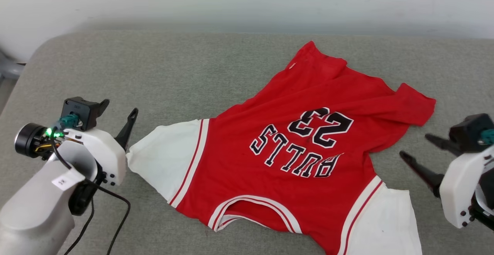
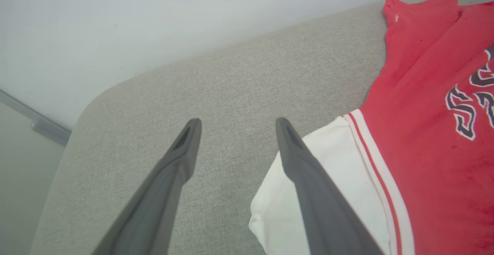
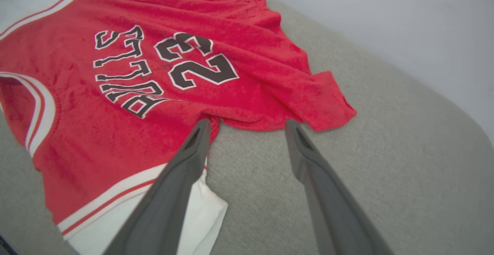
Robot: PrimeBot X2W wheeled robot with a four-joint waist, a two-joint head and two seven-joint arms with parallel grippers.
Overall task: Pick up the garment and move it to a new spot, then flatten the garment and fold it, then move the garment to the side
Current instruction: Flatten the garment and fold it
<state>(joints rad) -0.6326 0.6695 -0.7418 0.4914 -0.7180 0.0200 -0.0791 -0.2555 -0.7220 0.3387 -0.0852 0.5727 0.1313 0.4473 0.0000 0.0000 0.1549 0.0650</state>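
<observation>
You have one jersey T-shirt [image 1: 301, 147] lying chest-up on the grey upholstered surface [image 1: 173, 73], between your two grippers, collar toward the robot and hem toward the pale wall [image 1: 231, 0]. Your left gripper [image 1: 119, 107] sits just beside the tip of the shirt's left-hand white sleeve, its two dark fingers spread apart with nothing between them. In the left wrist view one finger crosses over the sleeve's edge, but it does not touch the cloth. Your right gripper [image 1: 413, 144] stands near the shirt's other side edge, below the rumpled red hem corner. Its two fingers are likewise spread and empty, with one tip over the red side seam in the right wrist view. The shirt is a soft, slightly fuzzy knit: red body, two white short sleeves, red-and-white striped bands at the collar and both sleeve seams. It carries black white-edged lettering "BULLS" and the number "23", reading upside down from the head view. The hem is wrinkled and uneven, with both corners creased. The surface is a coarse woven fabric with rounded corners. Two black cables hang from the left arm.
</observation>
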